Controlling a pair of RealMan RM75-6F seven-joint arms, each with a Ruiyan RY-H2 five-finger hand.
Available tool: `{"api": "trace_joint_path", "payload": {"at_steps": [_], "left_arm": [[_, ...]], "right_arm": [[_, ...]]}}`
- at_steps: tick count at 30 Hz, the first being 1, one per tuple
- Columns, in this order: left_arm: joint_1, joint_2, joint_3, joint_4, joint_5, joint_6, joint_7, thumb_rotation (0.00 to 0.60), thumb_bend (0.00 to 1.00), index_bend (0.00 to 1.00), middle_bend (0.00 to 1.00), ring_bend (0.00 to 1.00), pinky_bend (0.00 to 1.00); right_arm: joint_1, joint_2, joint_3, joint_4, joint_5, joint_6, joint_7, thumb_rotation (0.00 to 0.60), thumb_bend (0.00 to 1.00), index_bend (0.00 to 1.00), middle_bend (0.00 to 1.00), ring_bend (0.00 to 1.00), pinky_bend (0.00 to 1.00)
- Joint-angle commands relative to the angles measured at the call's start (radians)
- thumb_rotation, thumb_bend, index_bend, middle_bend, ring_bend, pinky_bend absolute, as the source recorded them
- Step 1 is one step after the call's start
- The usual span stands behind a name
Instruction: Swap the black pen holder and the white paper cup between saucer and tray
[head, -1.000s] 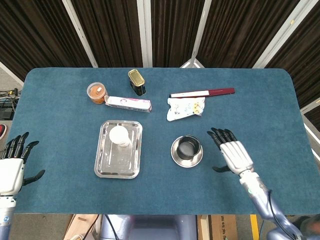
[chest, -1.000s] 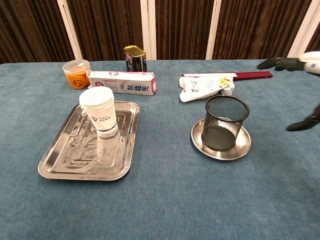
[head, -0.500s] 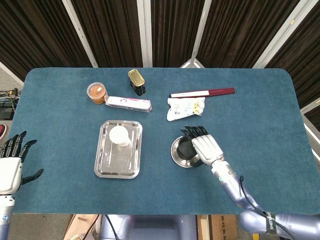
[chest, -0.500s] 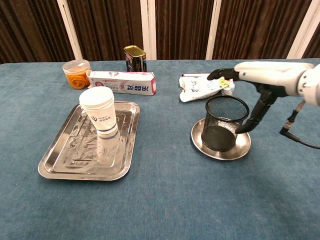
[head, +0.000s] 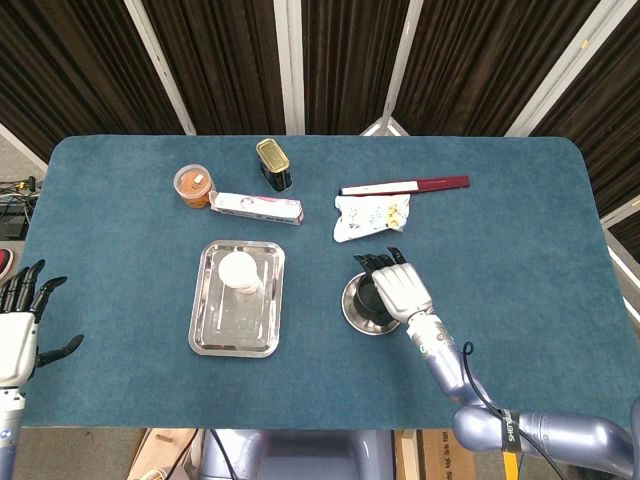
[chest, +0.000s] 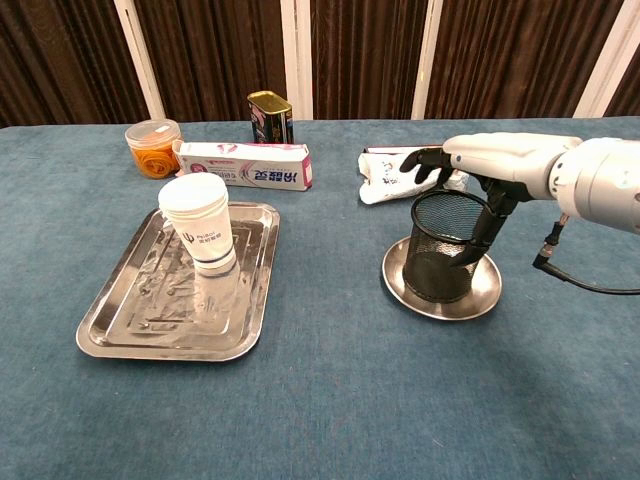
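The black mesh pen holder (chest: 445, 250) (head: 371, 297) stands upright on the round steel saucer (chest: 440, 303) (head: 353, 317), right of centre. My right hand (chest: 490, 160) (head: 400, 288) hovers over its right rim, fingers stretched flat across the opening and the thumb hanging down by the holder's right wall; no closed grip shows. The white paper cup (chest: 200, 222) (head: 240, 272) stands in the far half of the rectangular steel tray (chest: 130, 325) (head: 215, 335) on the left. My left hand (head: 18, 335) is open at the table's near left edge, far from everything.
Along the back lie an orange-filled tub (head: 193, 185), a gold-topped tin (head: 273, 163), a toothpaste box (head: 257, 208), a white packet (head: 370, 215) just behind the saucer, and a dark red flat case (head: 405, 186). Blue cloth covers the table.
My right hand has swept left from the open table onto the pen holder, ending over its rim with the thumb beside its wall. The left hand barely moved. Holder and cup are unmoved.
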Motion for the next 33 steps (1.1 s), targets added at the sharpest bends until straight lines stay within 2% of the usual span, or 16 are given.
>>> {"api": "trace_joint_path", "payload": {"at_steps": [1, 9, 15, 19, 22, 28, 33], "left_arm": [[-0.001, -0.002, -0.001, 0.001, -0.003, -0.001, 0.003, 0.6, 0.12, 0.2, 0.0, 0.0, 0.07], [-0.001, -0.005, 0.001, -0.004, -0.003, -0.002, 0.014, 0.6, 0.12, 0.2, 0.0, 0.0, 0.07], [-0.002, -0.005, 0.003, -0.007, -0.004, -0.007, 0.013, 0.6, 0.12, 0.2, 0.0, 0.0, 0.07], [-0.002, -0.004, 0.003, -0.007, -0.005, -0.007, 0.014, 0.6, 0.12, 0.2, 0.0, 0.0, 0.07], [-0.001, -0.003, 0.001, -0.008, -0.008, -0.007, 0.015, 0.6, 0.12, 0.2, 0.0, 0.0, 0.07], [-0.002, -0.003, -0.004, -0.004, -0.017, -0.006, 0.014, 0.6, 0.12, 0.2, 0.0, 0.0, 0.07], [-0.002, 0.003, -0.009, -0.004, -0.031, -0.013, 0.007, 0.6, 0.12, 0.2, 0.0, 0.0, 0.07]], "right_arm": [[0.005, -0.004, -0.006, 0.008, 0.004, 0.01, -0.005, 0.6, 0.0, 0.16, 0.23, 0.24, 0.11], [0.014, -0.008, -0.028, 0.028, -0.002, 0.032, -0.015, 0.6, 0.0, 0.27, 0.32, 0.37, 0.22], [0.015, -0.022, -0.039, 0.044, -0.041, 0.051, -0.005, 0.6, 0.0, 0.43, 0.44, 0.48, 0.31], [0.02, -0.032, -0.036, 0.058, -0.056, 0.058, 0.006, 0.6, 0.02, 0.5, 0.47, 0.5, 0.32], [0.025, -0.036, -0.032, 0.064, -0.071, 0.064, 0.008, 0.6, 0.02, 0.51, 0.47, 0.5, 0.33], [0.061, -0.027, 0.012, 0.035, -0.08, 0.065, -0.003, 0.6, 0.02, 0.51, 0.47, 0.5, 0.33], [0.127, -0.047, 0.072, 0.024, -0.018, 0.029, -0.022, 0.6, 0.02, 0.51, 0.47, 0.5, 0.33]]}}
